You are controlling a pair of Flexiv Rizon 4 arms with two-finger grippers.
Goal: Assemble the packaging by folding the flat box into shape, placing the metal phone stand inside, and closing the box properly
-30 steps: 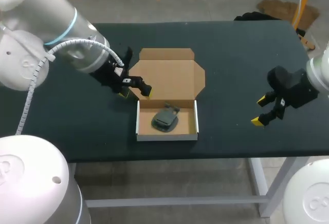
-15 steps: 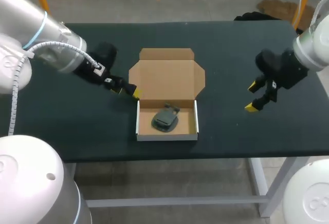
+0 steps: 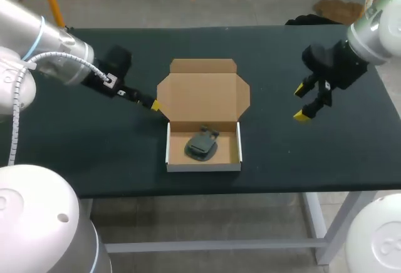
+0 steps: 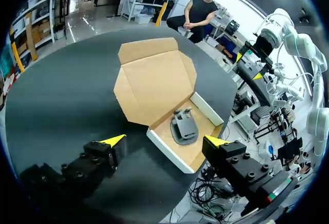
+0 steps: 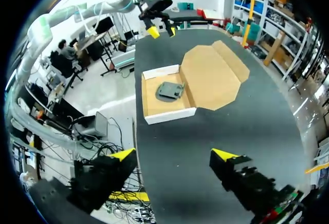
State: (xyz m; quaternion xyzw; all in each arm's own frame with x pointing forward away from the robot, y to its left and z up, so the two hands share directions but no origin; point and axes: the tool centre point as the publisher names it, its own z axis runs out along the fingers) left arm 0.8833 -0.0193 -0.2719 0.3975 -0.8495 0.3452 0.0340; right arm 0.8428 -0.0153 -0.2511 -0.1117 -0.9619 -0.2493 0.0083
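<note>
Box tray (image 3: 203,166) was folded w/ phone stand (image 3: 202,145) inside, lid (image 3: 202,94) flat open behind it, so only closing was left; L gripper (image 4: 167,141) by lid's left edge & R gripper (image 3: 301,103) well apart both gaped empty.

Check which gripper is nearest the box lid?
The left gripper: it sits just beside the edge of the open lid, while the right gripper hangs well clear of it on the other side.
</note>
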